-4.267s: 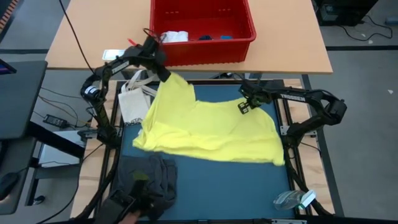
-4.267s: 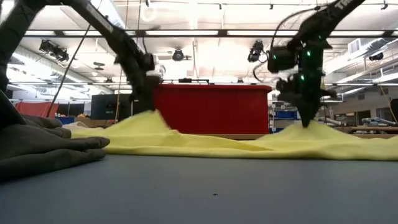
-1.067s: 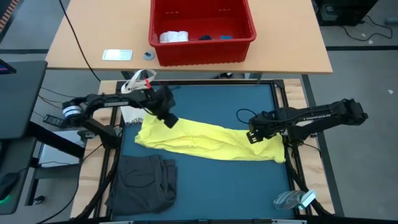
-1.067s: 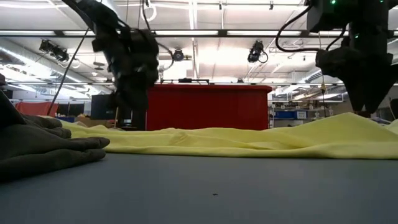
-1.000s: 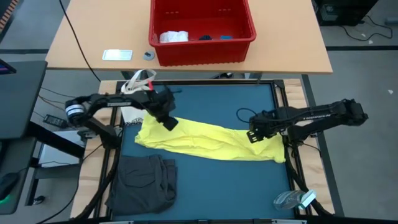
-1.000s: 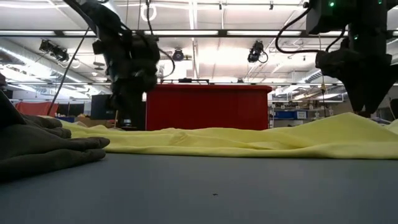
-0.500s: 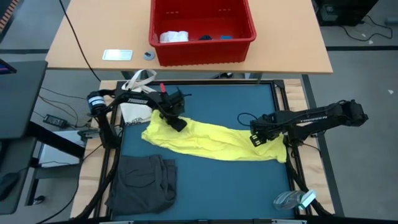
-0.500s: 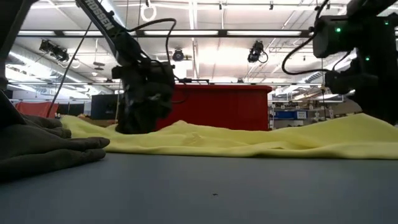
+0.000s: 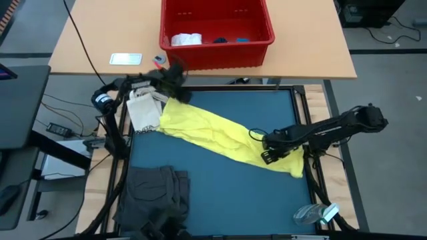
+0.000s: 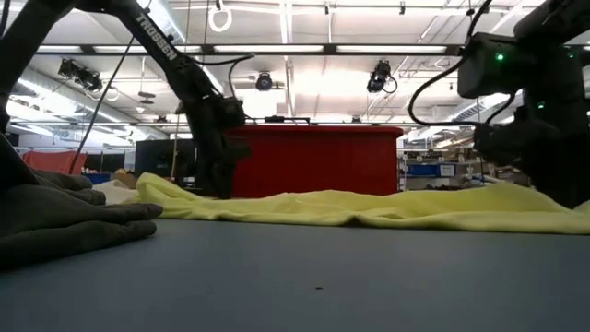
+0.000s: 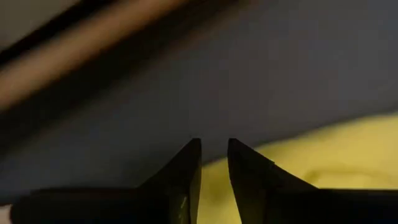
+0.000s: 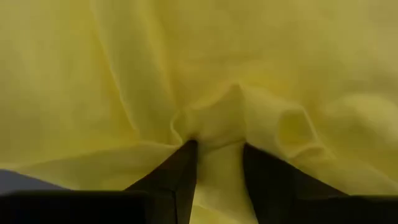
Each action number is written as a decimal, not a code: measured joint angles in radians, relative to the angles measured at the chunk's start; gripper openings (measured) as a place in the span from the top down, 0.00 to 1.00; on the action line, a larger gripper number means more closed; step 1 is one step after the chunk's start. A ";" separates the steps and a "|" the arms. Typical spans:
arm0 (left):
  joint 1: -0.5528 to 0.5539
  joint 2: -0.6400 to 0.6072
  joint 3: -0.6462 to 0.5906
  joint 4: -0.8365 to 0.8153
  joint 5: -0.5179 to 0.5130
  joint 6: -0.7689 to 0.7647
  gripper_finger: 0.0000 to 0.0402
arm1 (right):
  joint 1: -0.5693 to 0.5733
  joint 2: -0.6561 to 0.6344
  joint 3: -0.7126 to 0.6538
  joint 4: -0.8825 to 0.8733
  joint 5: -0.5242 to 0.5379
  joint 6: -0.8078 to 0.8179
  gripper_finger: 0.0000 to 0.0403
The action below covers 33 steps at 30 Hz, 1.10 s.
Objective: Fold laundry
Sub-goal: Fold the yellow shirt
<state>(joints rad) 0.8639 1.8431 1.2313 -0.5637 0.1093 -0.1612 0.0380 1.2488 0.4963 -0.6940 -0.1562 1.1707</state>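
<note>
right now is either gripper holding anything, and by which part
Neither holds the yellow T-shirt. The left gripper is empty, just above its far-left end near the red basket; the right gripper is part open around a bunched fold near its right end.

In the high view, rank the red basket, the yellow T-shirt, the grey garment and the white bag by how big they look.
1-2. Red basket and yellow T-shirt: similar, too close to rank.
3. Grey garment.
4. White bag, partly hidden by the left arm.
</note>
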 joint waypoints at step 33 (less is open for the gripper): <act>-0.286 -0.120 -0.243 0.013 0.082 -0.312 0.99 | 0.223 0.256 0.218 -0.012 0.072 -0.208 0.66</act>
<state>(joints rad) 0.5783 1.7233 0.9884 -0.5510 0.1912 -0.4729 0.2611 1.5044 0.7139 -0.7059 -0.0846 0.9625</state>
